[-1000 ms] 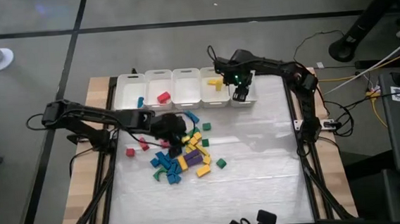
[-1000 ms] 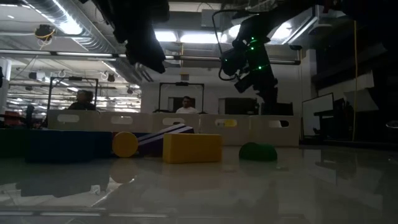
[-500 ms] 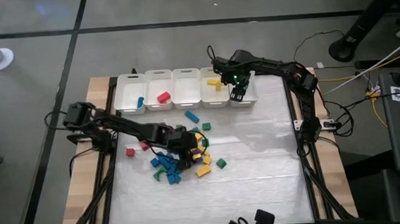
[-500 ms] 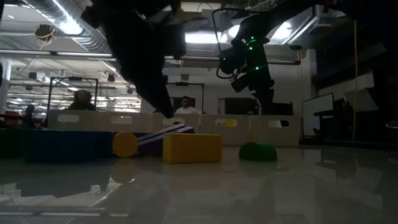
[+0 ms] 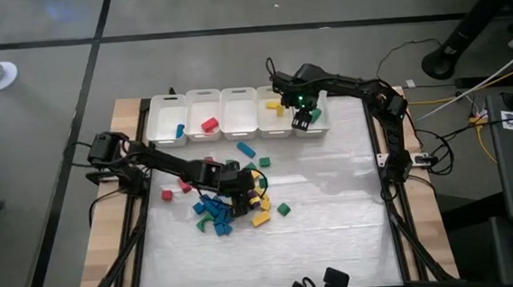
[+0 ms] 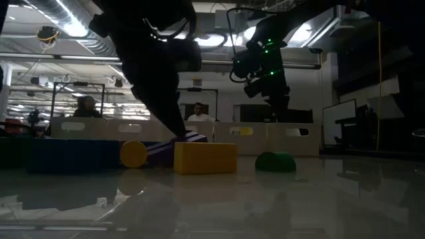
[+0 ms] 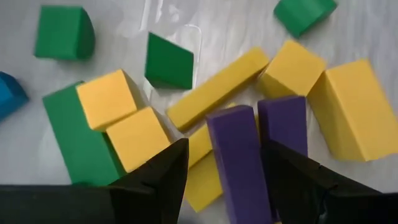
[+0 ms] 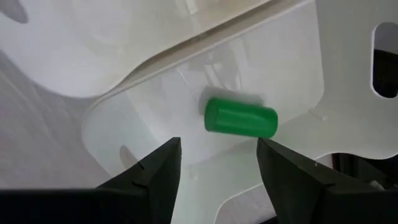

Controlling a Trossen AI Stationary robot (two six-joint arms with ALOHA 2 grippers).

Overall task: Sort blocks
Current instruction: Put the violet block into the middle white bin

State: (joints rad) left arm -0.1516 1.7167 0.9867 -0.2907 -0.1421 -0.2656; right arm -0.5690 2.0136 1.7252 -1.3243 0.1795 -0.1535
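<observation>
The blocks lie in a loose pile (image 5: 229,209) at the middle left of the table, blue, yellow, green, purple and red. My left gripper (image 5: 249,191) is low over the pile's right part, pointing steeply down. It is open, with one finger on either side of a purple bar (image 7: 236,155); whether they touch it I cannot tell. My right gripper (image 5: 302,118) hangs open over the rightmost white bin (image 5: 321,128). A green block (image 8: 241,118) lies on that bin's floor below its fingers.
Five white bins stand in a row along the far edge; a blue block (image 5: 180,130), a red one (image 5: 210,124) and yellow ones (image 5: 276,106) lie in three of them. A second purple bar (image 7: 283,127) and yellow blocks (image 7: 348,109) crowd the left fingers. White table surface (image 5: 334,210) spreads to the right.
My left gripper has come down onto the pile, moving toward the table's near right, still open. My right gripper has stayed over the rightmost bin, where the green block now shows beside it.
</observation>
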